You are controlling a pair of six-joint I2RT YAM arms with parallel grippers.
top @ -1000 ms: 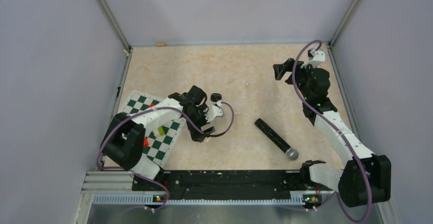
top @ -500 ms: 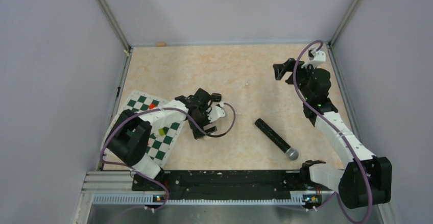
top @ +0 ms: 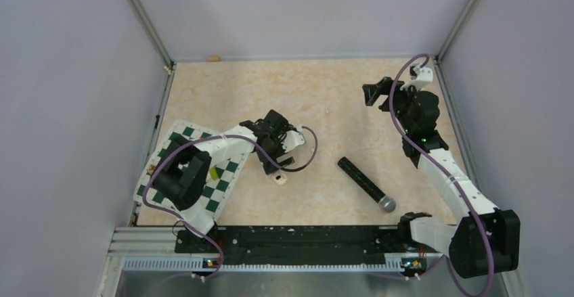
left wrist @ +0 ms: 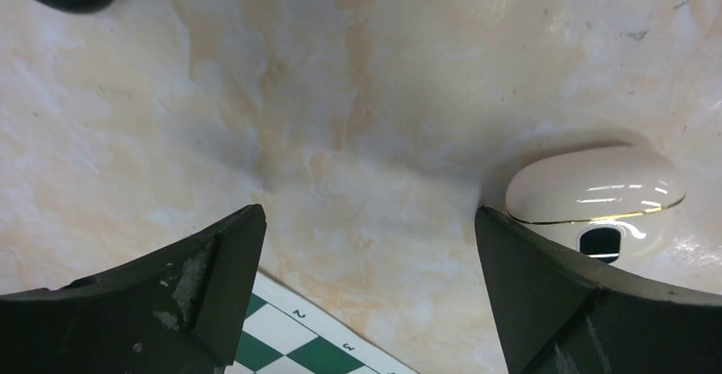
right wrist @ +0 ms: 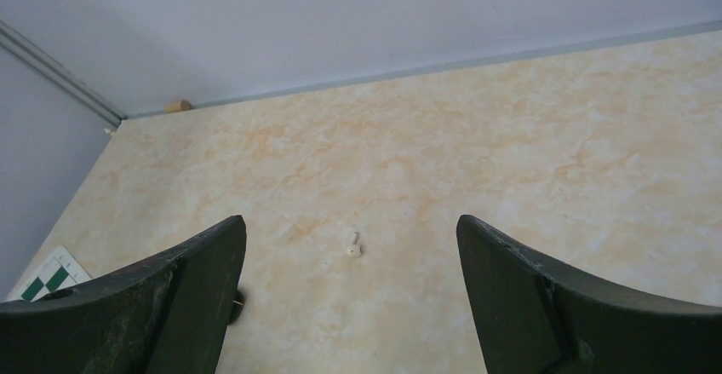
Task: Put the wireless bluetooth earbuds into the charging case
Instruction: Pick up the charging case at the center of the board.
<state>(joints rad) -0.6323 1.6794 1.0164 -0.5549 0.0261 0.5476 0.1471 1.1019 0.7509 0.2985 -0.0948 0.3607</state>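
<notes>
Left wrist, glossy cream charging case (left wrist: 596, 188), gold seam, left gripper (left wrist: 366, 221), right gripper (right wrist: 349, 225) gaping, empty

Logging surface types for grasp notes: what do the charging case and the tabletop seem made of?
The charging case: likely glossy cream plastic, given sharp highlights and a thin gold seam. The tabletop: marbled beige, smooth with soft sheen; laminate or stone, cannot tell.

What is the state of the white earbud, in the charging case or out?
Out: the white earbud lies loose on the table, apart from the charging case.
</notes>
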